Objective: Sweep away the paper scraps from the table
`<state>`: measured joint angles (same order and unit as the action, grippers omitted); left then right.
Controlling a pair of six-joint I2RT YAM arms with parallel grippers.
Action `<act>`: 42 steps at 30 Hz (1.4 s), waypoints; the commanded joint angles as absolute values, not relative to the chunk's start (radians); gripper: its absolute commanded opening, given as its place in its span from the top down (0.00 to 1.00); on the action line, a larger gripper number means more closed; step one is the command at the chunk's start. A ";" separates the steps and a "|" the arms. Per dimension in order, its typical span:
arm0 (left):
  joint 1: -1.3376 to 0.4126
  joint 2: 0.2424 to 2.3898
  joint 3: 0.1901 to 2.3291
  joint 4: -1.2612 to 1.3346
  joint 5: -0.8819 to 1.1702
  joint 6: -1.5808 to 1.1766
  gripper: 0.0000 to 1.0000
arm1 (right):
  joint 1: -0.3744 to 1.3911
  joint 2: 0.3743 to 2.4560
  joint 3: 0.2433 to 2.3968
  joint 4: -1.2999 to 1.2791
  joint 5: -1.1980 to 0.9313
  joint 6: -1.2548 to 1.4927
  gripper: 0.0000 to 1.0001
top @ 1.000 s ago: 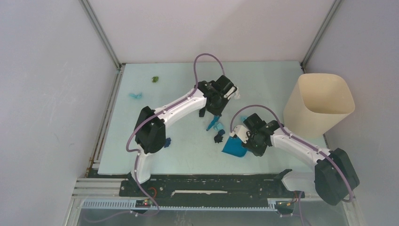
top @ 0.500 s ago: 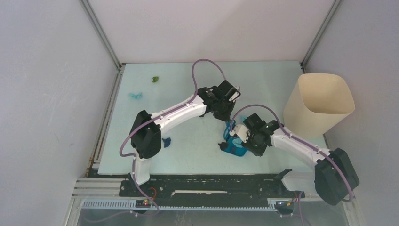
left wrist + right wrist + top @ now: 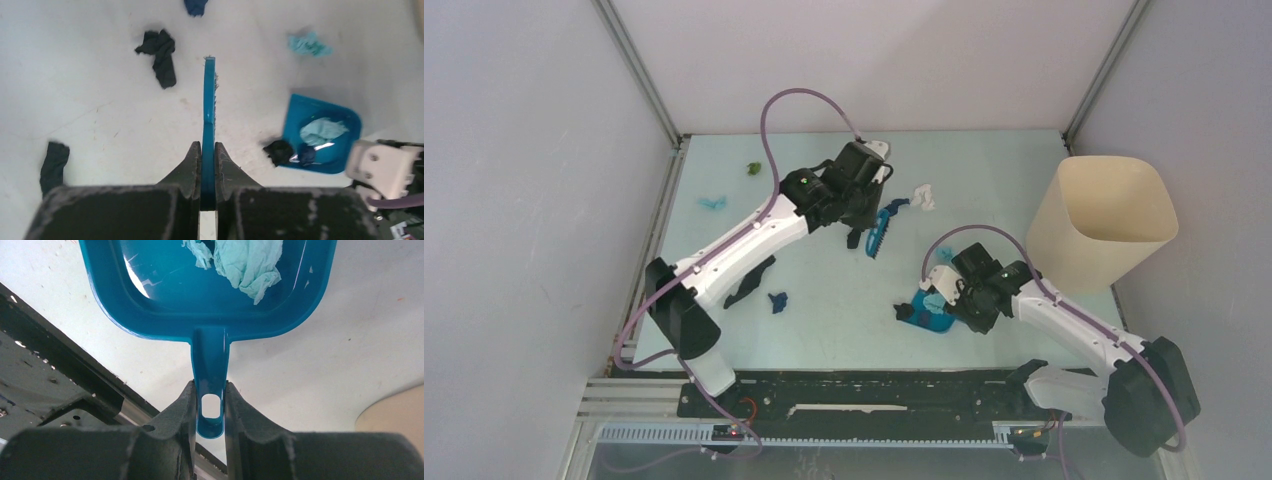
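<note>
My left gripper [image 3: 870, 207] [image 3: 207, 150] is shut on the small blue brush [image 3: 880, 231] [image 3: 209, 100] and holds it over the middle of the mint-green table [image 3: 994, 165]. My right gripper [image 3: 965, 296] [image 3: 209, 390] is shut on the handle of the blue dustpan [image 3: 927, 316] [image 3: 210, 310], which rests near the front edge. A cyan wad [image 3: 245, 262] [image 3: 322, 130] and a navy wad [image 3: 306, 154] lie in the pan, and a black wad [image 3: 904, 312] [image 3: 279, 151] lies at its lip. Loose scraps: white [image 3: 924, 195], green [image 3: 753, 168], cyan [image 3: 714, 203], blue [image 3: 777, 300], black [image 3: 750, 284].
The tall cream bin [image 3: 1104, 220] stands at the right edge, behind the right arm. Metal rails [image 3: 639, 300] run along the table's left side, and a black rail bar [image 3: 874, 385] runs along the front. Grey walls close in the back and both sides.
My left arm has swung the brush up and to the left, away from the dustpan. Cyan and dark wads now lie in or at the pan. The white scrap is uncovered.
</note>
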<state>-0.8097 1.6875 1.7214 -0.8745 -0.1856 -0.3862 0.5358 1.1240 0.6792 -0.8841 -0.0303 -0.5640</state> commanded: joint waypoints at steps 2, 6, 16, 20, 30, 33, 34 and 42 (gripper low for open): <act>-0.819 1.633 1.532 -0.849 -0.177 -0.396 0.99 | 0.519 1.107 0.675 -0.912 -0.007 -0.589 1.00; -0.844 1.601 1.382 -0.709 -0.088 -0.473 1.00 | 0.524 1.133 0.675 -0.907 0.013 -0.591 1.00; -0.975 1.771 1.472 -0.626 0.069 -0.545 1.00 | 0.578 1.185 0.675 -0.882 0.052 -0.552 1.00; -0.989 1.787 1.494 -0.563 0.146 -0.593 1.00 | 0.579 1.155 0.675 -0.895 0.034 -0.548 1.00; -0.981 1.836 1.713 -0.662 0.025 -0.515 1.00 | 0.530 1.083 0.683 -0.928 0.067 -0.620 1.00; -0.962 1.888 1.823 -0.705 -0.021 -0.478 1.00 | 0.482 1.056 0.682 -0.936 0.051 -0.655 1.00; -0.958 1.902 1.845 -0.715 -0.045 -0.467 1.00 | 0.465 1.050 0.682 -0.942 0.046 -0.664 1.00; -0.922 2.126 2.255 -0.864 -0.145 -0.328 1.00 | 0.275 1.046 0.683 -0.971 -0.015 -0.740 1.00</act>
<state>-0.9405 2.0216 2.0636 -0.7685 -0.0708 -0.4381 0.3485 1.0557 0.6739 -0.9466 0.0238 -0.6777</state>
